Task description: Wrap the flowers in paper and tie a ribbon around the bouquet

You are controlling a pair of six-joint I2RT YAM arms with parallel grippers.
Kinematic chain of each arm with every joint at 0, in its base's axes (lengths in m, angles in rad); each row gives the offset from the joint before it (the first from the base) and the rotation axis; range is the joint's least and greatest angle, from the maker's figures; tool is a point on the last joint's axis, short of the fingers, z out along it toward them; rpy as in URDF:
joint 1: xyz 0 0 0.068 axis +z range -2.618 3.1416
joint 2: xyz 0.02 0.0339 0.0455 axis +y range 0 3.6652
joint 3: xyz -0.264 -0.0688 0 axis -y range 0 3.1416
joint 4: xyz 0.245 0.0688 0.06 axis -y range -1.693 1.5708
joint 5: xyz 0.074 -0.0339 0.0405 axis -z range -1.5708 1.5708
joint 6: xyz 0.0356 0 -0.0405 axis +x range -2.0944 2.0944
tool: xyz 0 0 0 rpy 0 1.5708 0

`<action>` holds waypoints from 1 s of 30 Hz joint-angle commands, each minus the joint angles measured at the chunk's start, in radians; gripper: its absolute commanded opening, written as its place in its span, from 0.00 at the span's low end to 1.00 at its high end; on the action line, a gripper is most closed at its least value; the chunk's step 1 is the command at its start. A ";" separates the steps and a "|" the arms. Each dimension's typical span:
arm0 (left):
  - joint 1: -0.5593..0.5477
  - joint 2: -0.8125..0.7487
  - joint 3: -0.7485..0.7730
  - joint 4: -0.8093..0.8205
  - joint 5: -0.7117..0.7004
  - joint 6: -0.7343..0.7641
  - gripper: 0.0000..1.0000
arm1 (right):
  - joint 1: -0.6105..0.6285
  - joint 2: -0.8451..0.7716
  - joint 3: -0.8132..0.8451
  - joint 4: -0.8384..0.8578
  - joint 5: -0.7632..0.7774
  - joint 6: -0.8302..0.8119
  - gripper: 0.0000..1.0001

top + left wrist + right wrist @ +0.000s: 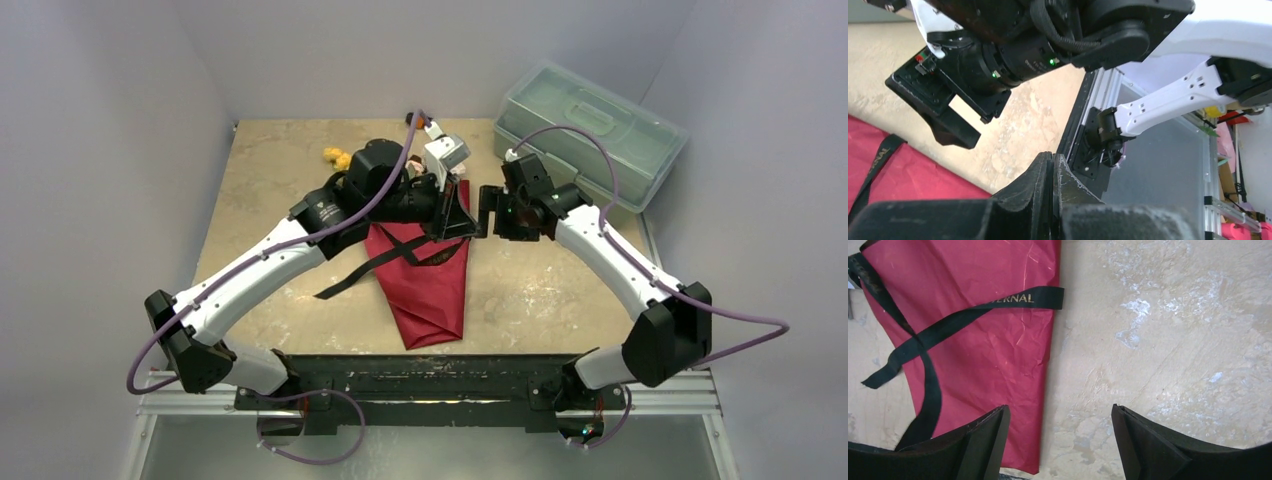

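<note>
Wide-spread, empty right claw (1060, 412) hangs over table (1173, 340) at the edge of the paper (983, 350). On the paper, the lettered end of ribbon (1013, 299) lies ahead, slightly left, running crosswise. The left claw (1053, 159) is pinched shut, empty. Right arm likely better placed.

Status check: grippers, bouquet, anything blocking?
Left gripper shut, empty. Right gripper open, hovering beside the paper edge. Bouquet wrapped, flat on table; ribbon crossed over it, ends loose. Left arm overhangs the bouquet's top.
</note>
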 commanded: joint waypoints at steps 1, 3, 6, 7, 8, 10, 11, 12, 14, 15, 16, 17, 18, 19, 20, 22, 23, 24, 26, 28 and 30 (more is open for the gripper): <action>0.002 -0.025 -0.073 -0.009 -0.020 0.039 0.00 | -0.003 0.056 -0.010 0.077 -0.053 -0.061 0.80; 0.002 -0.023 -0.106 -0.053 -0.078 0.066 0.00 | -0.002 0.102 0.013 0.090 -0.091 -0.093 0.76; 0.002 -0.010 -0.144 -0.076 -0.171 0.087 0.00 | -0.003 0.158 0.057 0.105 -0.133 -0.157 0.71; 0.001 -0.005 -0.154 -0.070 -0.193 0.086 0.00 | -0.001 0.177 0.081 0.101 -0.130 -0.172 0.70; 0.002 0.001 -0.161 -0.055 -0.206 0.082 0.00 | 0.000 0.195 0.097 0.103 -0.147 -0.178 0.71; 0.001 0.015 -0.177 -0.013 -0.202 0.071 0.00 | 0.001 0.237 0.134 0.103 -0.165 -0.185 0.73; 0.002 0.024 -0.188 0.008 -0.199 0.069 0.00 | 0.000 0.258 0.156 0.099 -0.165 -0.187 0.75; 0.001 0.034 -0.197 0.022 -0.202 0.067 0.00 | 0.000 0.282 0.179 0.090 -0.163 -0.187 0.76; 0.002 0.063 -0.204 0.022 -0.231 0.072 0.00 | 0.000 0.323 0.218 0.078 -0.160 -0.187 0.77; 0.001 0.077 -0.203 0.011 -0.258 0.077 0.00 | 0.000 0.341 0.234 0.074 -0.160 -0.188 0.77; 0.002 0.091 -0.201 -0.002 -0.293 0.080 0.00 | 0.002 0.357 0.247 0.073 -0.163 -0.192 0.77; 0.002 0.102 -0.198 -0.016 -0.326 0.083 0.00 | 0.005 0.373 0.256 0.072 -0.162 -0.198 0.77; 0.002 0.108 -0.198 -0.025 -0.358 0.090 0.00 | 0.009 0.389 0.266 0.070 -0.158 -0.206 0.77; 0.003 0.112 -0.198 -0.032 -0.389 0.095 0.00 | 0.011 0.405 0.274 0.065 -0.157 -0.216 0.77; 0.003 0.117 -0.199 -0.036 -0.414 0.101 0.00 | 0.014 0.426 0.283 0.061 -0.154 -0.226 0.77; 0.003 0.125 -0.206 -0.033 -0.443 0.114 0.00 | 0.025 0.458 0.306 0.047 -0.141 -0.249 0.76; 0.004 0.130 -0.208 -0.029 -0.448 0.120 0.00 | 0.031 0.475 0.320 0.040 -0.138 -0.261 0.75; 0.006 0.140 -0.212 -0.026 -0.448 0.128 0.00 | 0.039 0.491 0.333 0.030 -0.132 -0.272 0.74; 0.012 0.159 -0.220 -0.015 -0.442 0.134 0.00 | 0.049 0.529 0.371 0.008 -0.116 -0.291 0.72; 0.022 0.178 -0.229 0.000 -0.420 0.134 0.00 | 0.059 0.559 0.396 -0.007 -0.105 -0.301 0.68; 0.039 0.195 -0.234 0.018 -0.398 0.127 0.00 | 0.064 0.581 0.410 -0.013 -0.092 -0.308 0.63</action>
